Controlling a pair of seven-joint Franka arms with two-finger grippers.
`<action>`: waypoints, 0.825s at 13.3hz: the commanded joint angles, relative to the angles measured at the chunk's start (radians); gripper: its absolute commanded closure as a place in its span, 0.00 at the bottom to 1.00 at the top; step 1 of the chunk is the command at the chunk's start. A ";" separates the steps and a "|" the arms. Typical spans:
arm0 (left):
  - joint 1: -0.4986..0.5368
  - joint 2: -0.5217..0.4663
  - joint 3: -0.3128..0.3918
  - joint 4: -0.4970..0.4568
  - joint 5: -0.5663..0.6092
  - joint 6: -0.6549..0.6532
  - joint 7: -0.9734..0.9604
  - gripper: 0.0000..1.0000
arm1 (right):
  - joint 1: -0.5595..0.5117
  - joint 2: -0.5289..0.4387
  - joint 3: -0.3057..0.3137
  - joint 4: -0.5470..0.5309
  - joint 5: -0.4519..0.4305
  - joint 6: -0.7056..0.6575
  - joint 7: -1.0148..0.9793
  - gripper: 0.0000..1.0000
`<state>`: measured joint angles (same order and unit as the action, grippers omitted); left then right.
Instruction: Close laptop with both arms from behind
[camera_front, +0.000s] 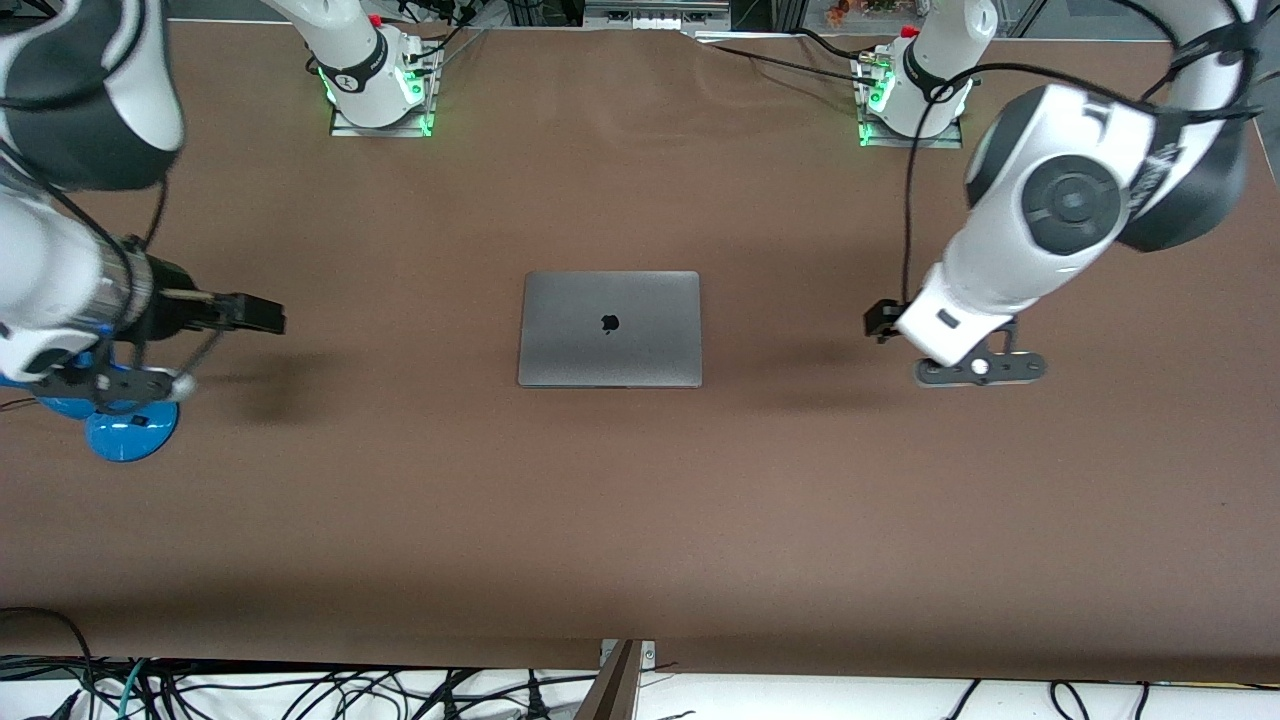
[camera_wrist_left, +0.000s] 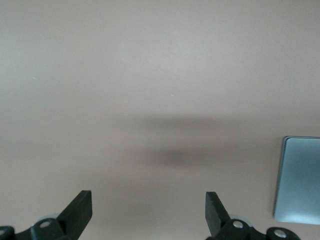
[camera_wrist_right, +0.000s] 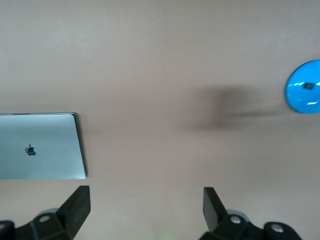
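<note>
The grey laptop (camera_front: 610, 328) lies in the middle of the brown table (camera_front: 640, 520) with its lid down flat and the dark logo facing up. My right gripper (camera_front: 245, 315) hovers over bare table toward the right arm's end, well apart from the laptop. In the right wrist view it (camera_wrist_right: 146, 205) is open with nothing between its fingers, and the laptop (camera_wrist_right: 40, 146) shows off to one side. My left gripper (camera_front: 882, 320) hangs over bare table toward the left arm's end. It (camera_wrist_left: 148, 207) is also open and empty, with a corner of the laptop (camera_wrist_left: 300, 180) at the view's edge.
A round blue object (camera_front: 130, 430) sits on the table at the right arm's end, partly under that arm, and also shows in the right wrist view (camera_wrist_right: 304, 93). The two arm bases (camera_front: 380, 95) (camera_front: 910, 100) stand along the table's edge farthest from the front camera. Cables hang below the nearest edge.
</note>
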<state>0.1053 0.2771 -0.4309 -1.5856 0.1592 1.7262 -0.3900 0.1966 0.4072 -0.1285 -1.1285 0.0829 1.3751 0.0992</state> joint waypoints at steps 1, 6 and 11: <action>0.069 -0.076 -0.005 -0.033 -0.055 -0.023 0.120 0.00 | -0.046 -0.094 0.026 -0.101 -0.020 0.010 -0.041 0.00; -0.064 -0.157 0.246 -0.040 -0.147 -0.114 0.267 0.00 | -0.120 -0.177 0.026 -0.229 -0.060 0.083 -0.058 0.00; -0.162 -0.191 0.411 -0.024 -0.152 -0.128 0.315 0.00 | -0.155 -0.222 0.026 -0.306 -0.080 0.110 -0.081 0.00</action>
<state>-0.0398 0.1114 -0.0432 -1.5937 0.0247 1.6020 -0.1222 0.0776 0.2381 -0.1228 -1.3754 0.0150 1.4580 0.0319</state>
